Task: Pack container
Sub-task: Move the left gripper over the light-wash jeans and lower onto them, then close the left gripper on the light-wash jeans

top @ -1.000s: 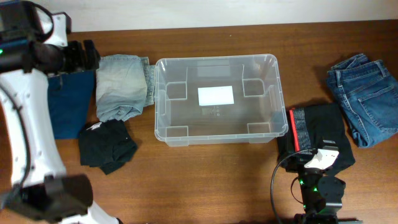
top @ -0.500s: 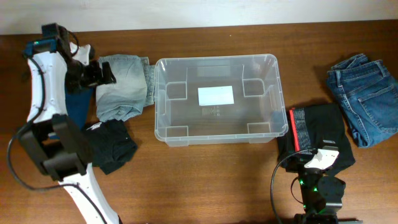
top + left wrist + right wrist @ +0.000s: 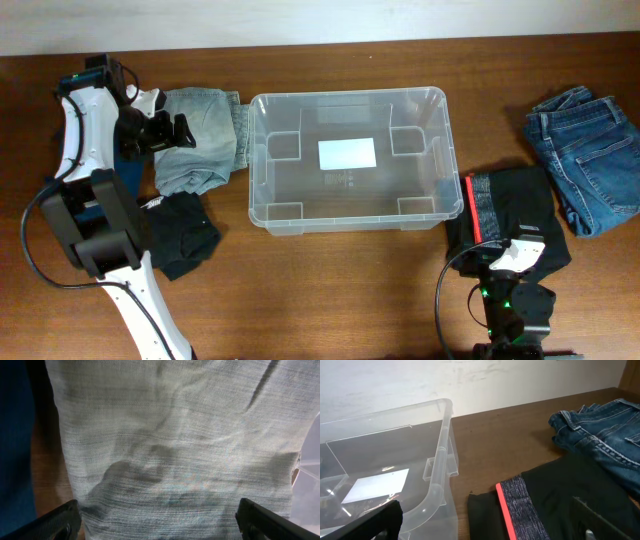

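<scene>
The container (image 3: 345,96), a clear plastic tub with a white label (image 3: 347,153) on its base, stands mid-table with nothing in it. Left of it lies a folded pale denim garment (image 3: 195,145). My left gripper (image 3: 165,132) hangs open just over that garment's left part. In the left wrist view the pale denim (image 3: 175,445) fills the frame, and the left gripper (image 3: 159,519) has nothing between its wide-apart fingers. My right gripper (image 3: 516,250) stands open at the near edge, over a black garment with a red stripe (image 3: 555,495). The tub's corner (image 3: 439,455) is to its left.
A dark blue cloth (image 3: 105,175) and a black garment with a white logo (image 3: 175,232) lie at the left. Folded blue jeans (image 3: 585,150) lie at the far right. The black red-striped garment (image 3: 510,200) sits right of the tub's near corner.
My left arm has swung in from the left edge, and its gripper now sits lower and further right over the pale denim. The right arm has not moved.
</scene>
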`<action>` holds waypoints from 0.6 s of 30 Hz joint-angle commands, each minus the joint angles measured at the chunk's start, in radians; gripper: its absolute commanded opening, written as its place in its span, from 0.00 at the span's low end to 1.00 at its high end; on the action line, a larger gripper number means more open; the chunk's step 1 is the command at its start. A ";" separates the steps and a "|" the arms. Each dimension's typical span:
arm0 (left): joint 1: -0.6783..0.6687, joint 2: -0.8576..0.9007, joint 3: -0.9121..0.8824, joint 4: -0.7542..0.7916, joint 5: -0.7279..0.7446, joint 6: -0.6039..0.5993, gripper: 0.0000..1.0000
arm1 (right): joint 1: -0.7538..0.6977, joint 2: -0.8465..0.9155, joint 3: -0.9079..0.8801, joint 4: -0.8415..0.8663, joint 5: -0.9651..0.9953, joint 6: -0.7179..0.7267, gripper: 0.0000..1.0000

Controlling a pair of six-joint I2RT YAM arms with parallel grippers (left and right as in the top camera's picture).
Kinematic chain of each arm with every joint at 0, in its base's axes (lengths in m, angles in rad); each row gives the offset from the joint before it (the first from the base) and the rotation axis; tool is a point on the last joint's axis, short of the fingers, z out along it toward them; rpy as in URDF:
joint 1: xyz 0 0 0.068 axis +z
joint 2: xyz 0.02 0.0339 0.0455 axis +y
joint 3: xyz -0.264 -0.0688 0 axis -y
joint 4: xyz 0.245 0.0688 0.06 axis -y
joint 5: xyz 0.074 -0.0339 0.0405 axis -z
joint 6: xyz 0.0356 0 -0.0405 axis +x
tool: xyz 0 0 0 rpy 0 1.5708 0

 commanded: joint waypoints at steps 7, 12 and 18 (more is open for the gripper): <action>0.007 0.009 -0.023 0.035 -0.027 0.032 0.99 | 0.005 -0.008 -0.005 -0.006 0.009 -0.004 0.99; 0.005 0.011 -0.032 0.045 -0.030 0.031 1.00 | 0.005 -0.008 -0.005 -0.006 0.009 -0.004 0.99; 0.006 0.011 -0.034 0.065 -0.088 -0.025 0.99 | 0.005 -0.008 -0.005 -0.006 0.009 -0.004 0.99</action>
